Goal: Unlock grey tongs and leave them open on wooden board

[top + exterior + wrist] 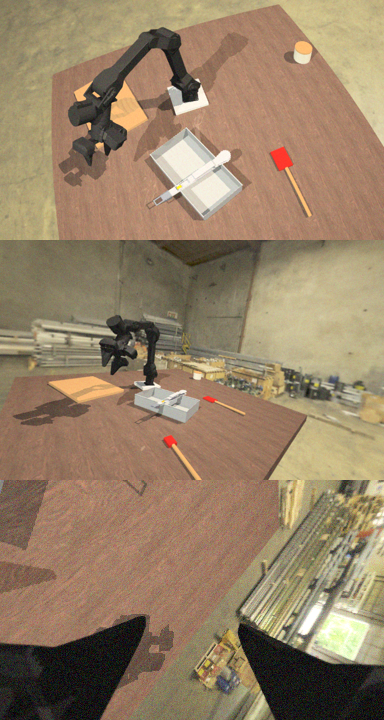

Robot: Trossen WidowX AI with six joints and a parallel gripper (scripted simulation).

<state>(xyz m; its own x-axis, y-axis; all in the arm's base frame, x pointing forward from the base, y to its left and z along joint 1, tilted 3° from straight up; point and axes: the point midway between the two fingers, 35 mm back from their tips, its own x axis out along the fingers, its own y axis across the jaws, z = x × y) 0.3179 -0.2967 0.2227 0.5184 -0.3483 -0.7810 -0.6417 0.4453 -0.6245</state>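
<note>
The grey tongs [198, 172] [171, 397] lie shut across the grey roasting tin [212, 193] [169, 409], with a yellow lock piece near the hinge, the round tips past the far rim and the handle loop sticking out over the near rim. The wooden board [130, 113] [84, 387] lies flat to the left of the tin, partly under my arm. My gripper [98, 159] [108, 368] [193, 624] is open and empty. It hangs well above the table, just past the board's near corner and far left of the tongs. The wrist view shows only bare table, floor and some boxes in the background between the fingers.
The arm's base [186, 99] [147, 384] stands on a white plate behind the tin. A red spatula [281, 158] [210, 399] lies right of the tin; a second one [170, 441] lies near the front. A white jar with an orange lid [303, 52] [197, 375] stands far back.
</note>
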